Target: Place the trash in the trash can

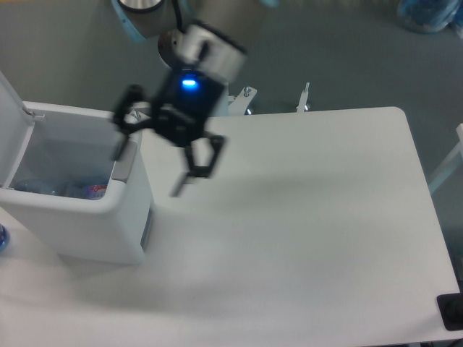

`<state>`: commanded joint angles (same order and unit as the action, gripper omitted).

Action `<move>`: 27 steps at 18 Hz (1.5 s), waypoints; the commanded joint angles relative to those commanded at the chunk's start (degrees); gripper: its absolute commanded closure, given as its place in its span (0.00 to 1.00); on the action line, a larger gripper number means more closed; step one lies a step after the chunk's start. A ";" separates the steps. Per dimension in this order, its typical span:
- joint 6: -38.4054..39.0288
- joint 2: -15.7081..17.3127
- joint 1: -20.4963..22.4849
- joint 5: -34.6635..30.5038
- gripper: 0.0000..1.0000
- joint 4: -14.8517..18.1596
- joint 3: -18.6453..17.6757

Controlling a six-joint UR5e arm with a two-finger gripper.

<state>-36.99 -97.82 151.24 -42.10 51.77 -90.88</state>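
Arm reaches down from top of view, gripper (150, 168) motion-blurred, fingers (197, 165) spread wide and holding nothing.

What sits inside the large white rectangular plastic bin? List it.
In the large white rectangular plastic bin, clear crumpled plastic and a red-blue scrap show. The front wall hides the bottom.

Robotics laboratory workcell. My arm rises from a white pedestal (206, 87) bolted to a grey floor (347, 50) beside a plain white table (304, 231). My gripper (155, 170) carries a lit blue indicator. 1 white trash can (87, 217) stands on the table, with metal frame brackets (304, 97) behind its rear edge.
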 joint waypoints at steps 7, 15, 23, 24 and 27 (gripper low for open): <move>-10.55 -5.10 8.89 -2.63 0.00 0.00 0.26; -13.55 -10.02 8.63 -20.82 0.00 0.18 1.84; -22.65 -12.57 6.79 -36.45 0.00 2.89 1.23; -26.25 -12.49 5.83 -39.17 0.00 4.03 1.23; -30.77 -12.49 4.76 -42.27 0.00 4.92 1.06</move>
<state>-67.76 -110.30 156.01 -84.37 56.69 -89.82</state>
